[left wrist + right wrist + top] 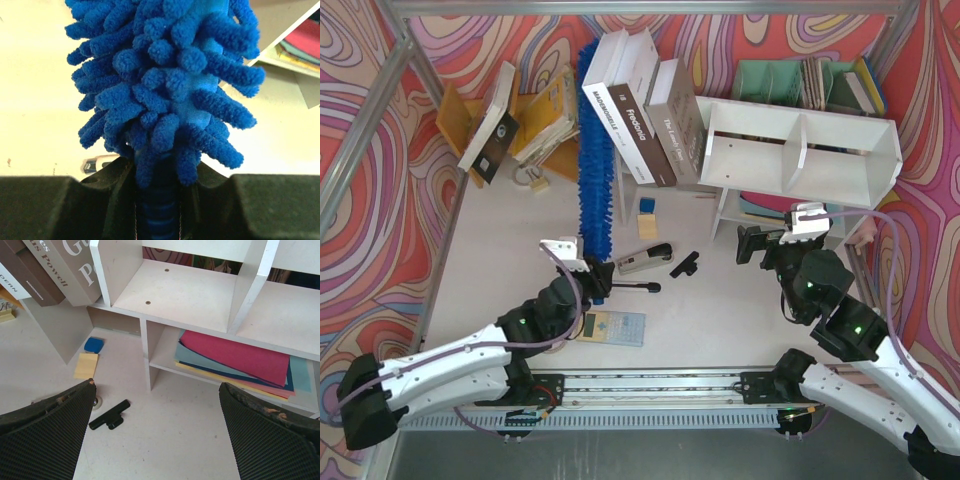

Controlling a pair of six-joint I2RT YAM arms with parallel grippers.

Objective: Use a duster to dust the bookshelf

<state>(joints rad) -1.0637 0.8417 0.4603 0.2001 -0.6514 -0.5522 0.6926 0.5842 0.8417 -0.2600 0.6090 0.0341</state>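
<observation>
Bright even overhead light, soft short shadows under the bookshelf (750, 130), counter (35, 100) left of the bookshelf blown out pale in left wrist view, right claw (156, 385) below the bookshelf dark and slightly soft, rest sharp.

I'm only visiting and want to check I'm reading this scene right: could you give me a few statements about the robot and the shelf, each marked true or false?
1. The left gripper is shut on the duster handle. True.
2. The right gripper holds a book. False: it is open and empty.
3. The bookshelf has packed upper cubbies. False: they look bare; coloured sheets lie on its lower tier.
4. Large books lean beside the bookshelf. True.
</observation>
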